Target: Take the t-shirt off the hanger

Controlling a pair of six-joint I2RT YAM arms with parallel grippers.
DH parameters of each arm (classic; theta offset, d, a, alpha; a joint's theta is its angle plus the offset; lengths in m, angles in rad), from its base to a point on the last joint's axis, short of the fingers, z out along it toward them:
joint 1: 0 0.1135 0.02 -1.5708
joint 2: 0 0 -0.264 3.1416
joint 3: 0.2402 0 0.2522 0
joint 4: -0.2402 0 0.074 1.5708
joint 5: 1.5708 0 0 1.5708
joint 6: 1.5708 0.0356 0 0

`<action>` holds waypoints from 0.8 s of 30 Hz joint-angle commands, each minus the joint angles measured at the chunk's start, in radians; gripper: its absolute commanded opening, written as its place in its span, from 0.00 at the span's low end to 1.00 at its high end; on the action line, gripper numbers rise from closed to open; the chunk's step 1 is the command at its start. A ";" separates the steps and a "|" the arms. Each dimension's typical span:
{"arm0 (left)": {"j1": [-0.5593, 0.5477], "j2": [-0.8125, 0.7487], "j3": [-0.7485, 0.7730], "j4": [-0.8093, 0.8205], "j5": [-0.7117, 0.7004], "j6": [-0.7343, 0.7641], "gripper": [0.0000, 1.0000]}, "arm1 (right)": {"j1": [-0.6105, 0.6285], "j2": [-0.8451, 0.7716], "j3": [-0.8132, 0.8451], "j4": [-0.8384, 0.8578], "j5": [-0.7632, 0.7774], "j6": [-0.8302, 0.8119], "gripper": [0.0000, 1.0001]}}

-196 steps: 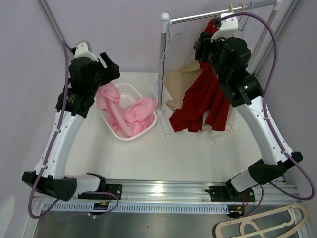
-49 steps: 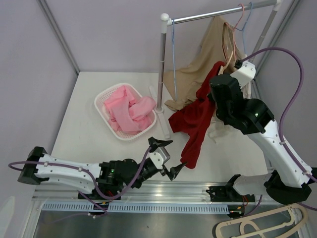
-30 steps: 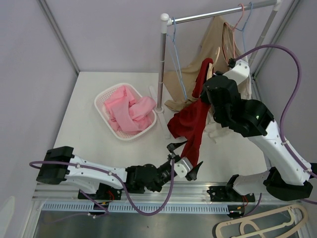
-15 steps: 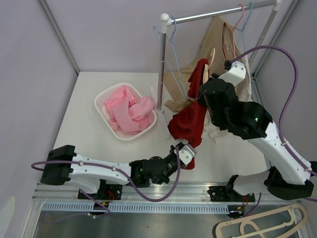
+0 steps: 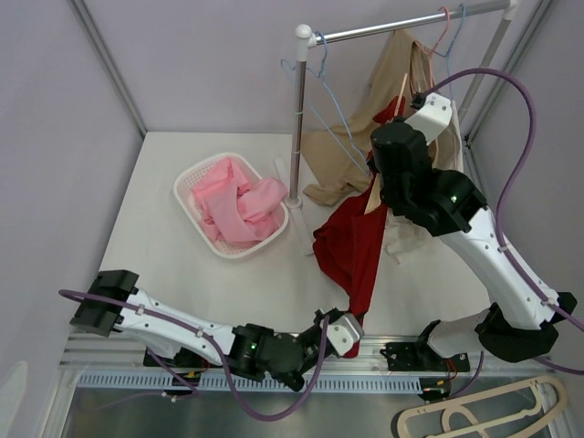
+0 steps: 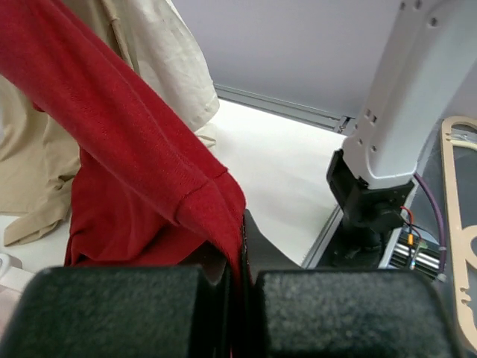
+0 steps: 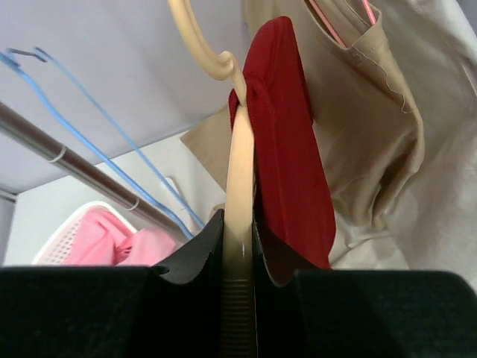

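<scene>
From above, the dark red fabric t-shirt [image 5: 351,251] hangs stretched between both arms, over the white table [image 5: 182,265] and below the metal clothes rail [image 5: 401,26]. In the left wrist view, the left gripper [image 6: 237,277] pinches tightly the shirt's lower edge. In the right wrist view, the right gripper [image 7: 238,280] is clamped on the cream plastic hanger [image 7: 240,164], and the shirt is wrapped at its neck.

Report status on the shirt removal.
Left end effector shut on red t-shirt hem. Right end effector shut on cream hanger. T-shirt not yet off, stretched between them. Beige shirt hangs close beside.
</scene>
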State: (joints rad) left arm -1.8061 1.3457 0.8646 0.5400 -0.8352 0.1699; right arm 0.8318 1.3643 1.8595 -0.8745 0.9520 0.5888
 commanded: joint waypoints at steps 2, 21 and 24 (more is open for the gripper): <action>-0.058 0.015 0.028 0.006 -0.045 -0.095 0.01 | -0.051 0.039 0.059 0.115 0.002 -0.053 0.00; -0.121 0.151 0.045 0.090 0.022 -0.102 0.01 | -0.177 0.148 0.231 0.121 -0.079 -0.126 0.00; -0.124 0.145 0.045 0.091 0.083 -0.112 0.01 | -0.190 0.162 0.240 0.144 -0.078 -0.147 0.00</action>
State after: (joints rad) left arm -1.8603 1.4837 0.8917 0.6197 -0.9016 0.0971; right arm 0.6807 1.5101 2.0312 -0.9257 0.8253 0.4728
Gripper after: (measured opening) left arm 0.012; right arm 0.193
